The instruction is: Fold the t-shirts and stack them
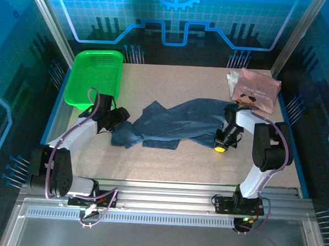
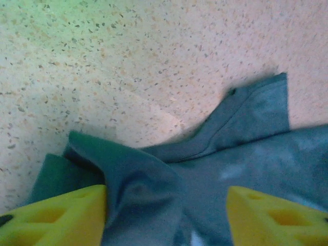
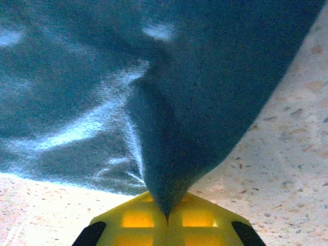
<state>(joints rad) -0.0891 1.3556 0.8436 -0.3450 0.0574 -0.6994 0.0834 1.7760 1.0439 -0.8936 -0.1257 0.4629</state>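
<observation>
The dark slate-blue t-shirt (image 1: 175,123) lies crumpled and stretched across the middle of the table. My left gripper (image 1: 120,118) is at its left end. In the left wrist view its yellow fingers (image 2: 61,220) stand wide apart, so the left gripper (image 2: 166,205) is open with a raised fold of the blue cloth (image 2: 246,154) lying between them. My right gripper (image 1: 221,142) is at the shirt's right end. The right gripper (image 3: 166,218) is shut on a pinched peak of the blue cloth (image 3: 179,102). The dusty pink t-shirt (image 1: 257,95), folded, lies at the back right corner.
A bright green mesh basket (image 1: 95,78) stands at the back left, just behind my left arm. Bare speckled tabletop (image 1: 179,162) runs along the front between the two arm bases. Blue enclosure walls and posts ring the table.
</observation>
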